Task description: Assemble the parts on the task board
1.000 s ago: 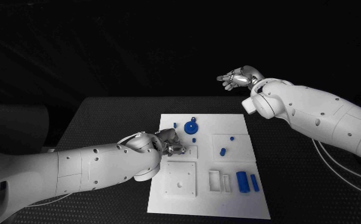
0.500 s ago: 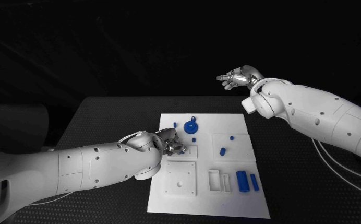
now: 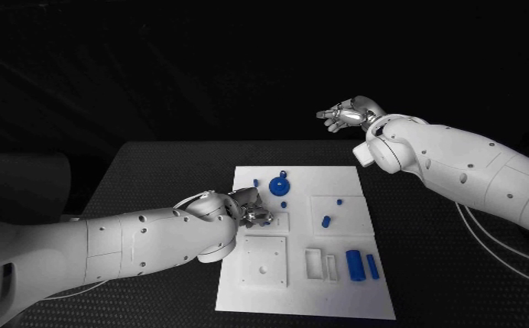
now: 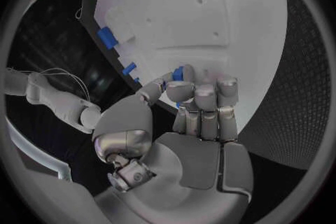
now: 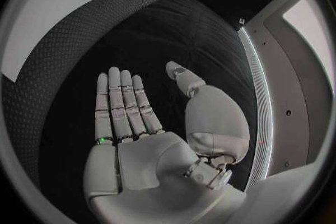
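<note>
Left hand point(image 3: 234, 209) curls over the left middle part of the white board point(image 3: 342, 301), pinching a small blue part point(image 4: 179, 73) at its fingertips, directly above the board's surface. Right hand point(image 3: 351, 114) hangs flat and spread, holding nothing, well beyond the board's far edge.

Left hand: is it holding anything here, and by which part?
The left hand pinches a small blue part between thumb and fingertips over the task board; which part of it is gripped cannot be told. The right hand holds nothing.
</note>
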Available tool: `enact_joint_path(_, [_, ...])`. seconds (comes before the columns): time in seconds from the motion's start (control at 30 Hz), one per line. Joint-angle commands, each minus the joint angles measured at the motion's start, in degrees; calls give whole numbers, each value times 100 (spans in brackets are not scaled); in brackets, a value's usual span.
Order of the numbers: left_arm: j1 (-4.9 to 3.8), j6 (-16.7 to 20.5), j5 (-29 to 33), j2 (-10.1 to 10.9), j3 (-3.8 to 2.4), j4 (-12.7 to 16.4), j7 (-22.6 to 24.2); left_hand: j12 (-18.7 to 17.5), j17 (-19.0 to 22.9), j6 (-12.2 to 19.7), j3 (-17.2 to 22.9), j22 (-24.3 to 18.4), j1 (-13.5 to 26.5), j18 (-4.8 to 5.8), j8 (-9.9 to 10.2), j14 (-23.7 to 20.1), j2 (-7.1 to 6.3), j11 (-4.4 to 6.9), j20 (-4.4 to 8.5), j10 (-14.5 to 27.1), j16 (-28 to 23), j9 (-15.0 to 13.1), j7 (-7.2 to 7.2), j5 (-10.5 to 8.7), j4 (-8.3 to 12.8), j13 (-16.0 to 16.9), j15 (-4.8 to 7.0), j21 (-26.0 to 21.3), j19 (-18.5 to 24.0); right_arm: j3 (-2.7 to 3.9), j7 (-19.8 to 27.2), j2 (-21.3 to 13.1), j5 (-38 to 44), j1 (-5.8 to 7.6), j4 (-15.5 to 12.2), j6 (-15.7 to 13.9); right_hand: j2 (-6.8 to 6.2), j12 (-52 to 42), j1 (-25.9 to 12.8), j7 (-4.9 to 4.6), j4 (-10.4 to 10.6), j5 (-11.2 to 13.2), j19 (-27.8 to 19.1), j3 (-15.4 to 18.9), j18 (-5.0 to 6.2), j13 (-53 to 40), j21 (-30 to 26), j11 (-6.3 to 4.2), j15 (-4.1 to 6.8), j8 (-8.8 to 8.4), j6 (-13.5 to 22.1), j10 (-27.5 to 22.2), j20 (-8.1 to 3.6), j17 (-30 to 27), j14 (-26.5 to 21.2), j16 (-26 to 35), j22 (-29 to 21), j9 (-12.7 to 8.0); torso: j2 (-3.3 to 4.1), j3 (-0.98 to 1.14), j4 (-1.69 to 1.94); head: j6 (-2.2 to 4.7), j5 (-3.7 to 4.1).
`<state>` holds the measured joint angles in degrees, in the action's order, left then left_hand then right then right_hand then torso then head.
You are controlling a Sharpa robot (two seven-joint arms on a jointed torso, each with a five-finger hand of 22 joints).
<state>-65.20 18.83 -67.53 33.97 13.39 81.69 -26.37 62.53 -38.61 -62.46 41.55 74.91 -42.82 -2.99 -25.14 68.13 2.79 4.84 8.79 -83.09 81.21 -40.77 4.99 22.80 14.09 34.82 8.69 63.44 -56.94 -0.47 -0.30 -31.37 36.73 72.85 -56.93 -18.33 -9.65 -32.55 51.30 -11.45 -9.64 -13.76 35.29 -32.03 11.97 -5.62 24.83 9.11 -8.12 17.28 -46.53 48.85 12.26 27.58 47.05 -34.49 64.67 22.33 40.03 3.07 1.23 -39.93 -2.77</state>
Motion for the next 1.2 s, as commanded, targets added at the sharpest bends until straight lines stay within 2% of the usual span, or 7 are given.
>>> enact_joint_path(0.03, [72, -469, 162, -122, 39, 96, 194, 40, 11, -1066, 102, 97, -7, -106, -19, 285, 53, 321, 660, 284, 20, 9, -685, 4, 71, -9, 292, 33, 10, 2, 22, 7, 0, -3, 1, 89, 13, -16, -67, -22, 39, -26, -49, 8, 82, 10, -24, 23, -4, 30, 25, 9, -1, -9, -37, -14, 10, -6, 0, 5, -2, 3, -5])
enact_joint_path(0.17, [71, -516, 185, -138, 39, 92, 187, 61, 20, -1072, 113, 94, -5, -112, -43, 298, -1, 323, 663, 280, 27, 12, -689, -45, 81, -9, 298, 43, -9, 1, 17, 13, 0, -4, 9, 94, 13, -16, -67, -22, 39, -29, -50, 9, 83, 11, -25, 23, -4, 30, 25, 9, 0, -10, -38, -14, 10, -6, -1, 3, -1, 3, -5])
enact_joint_path(0.33, [70, -544, 185, -150, 39, 77, 183, 115, 47, -1069, 13, 81, 17, -121, -104, 311, -66, 317, 661, 283, 42, 38, -689, -546, -134, -21, 303, 48, -31, 1, 16, 14, 0, -5, 10, 99, 13, -16, -67, -22, 38, -33, -51, 10, 83, 14, -27, 23, -5, 30, 25, 8, 0, -12, -41, -14, 11, -7, -2, 5, -2, 0, -11])
enact_joint_path(0.47, [70, -570, 185, -148, 39, 66, 183, 129, 56, -1065, -14, 79, 37, -120, -124, 309, -8, 318, 655, 290, 49, 52, -688, -632, -240, -29, 302, 45, -22, 1, 16, 11, 0, -5, 9, 98, 12, -17, -67, -22, 38, -35, -53, 11, 83, 16, -28, 23, -6, 30, 25, 8, 1, -13, -42, -15, 12, -8, -1, 6, -3, 4, -9])
enact_joint_path(0.57, [69, -605, 119, -149, 39, 50, 164, 145, 61, -1059, -18, 87, 69, -123, -144, 304, 74, 322, 653, 300, 58, 64, -689, -542, -235, -34, 300, 49, -3, 1, 15, 10, 0, -5, 13, 104, 12, -17, -67, -21, 37, -37, -53, 12, 83, 17, -28, 23, -6, 30, 25, 7, 1, -14, -43, -15, 12, -8, -1, 4, -2, 0, -7])
enact_joint_path(0.8, [69, -570, 27, -141, 38, 44, 156, 193, 73, -1065, 40, 94, 59, -132, -206, 313, 134, 342, 652, 314, 90, 90, -709, -63, -69, -42, 286, 76, 3, 1, 13, 9, 0, -5, 16, 108, 14, -18, -67, -21, 37, -42, -55, 13, 84, 20, -30, 23, -7, 31, 24, 7, 2, -15, -45, -16, 14, -9, -2, 2, 2, 0, -1])
enact_joint_path(1.2, [69, -629, 51, -133, 37, 65, 190, 209, 85, -1054, 40, 87, 47, -137, -221, 315, 96, 344, 654, 320, 90, 108, -713, -52, -44, -48, 281, 83, -10, 1, 6, 8, -1, -5, 18, 130, 18, -21, -71, -21, 39, -54, -57, 16, 85, 25, -32, 24, -8, 32, 23, 8, 5, -18, -48, -18, 16, -11, 2, -3, 2, 12, 13])
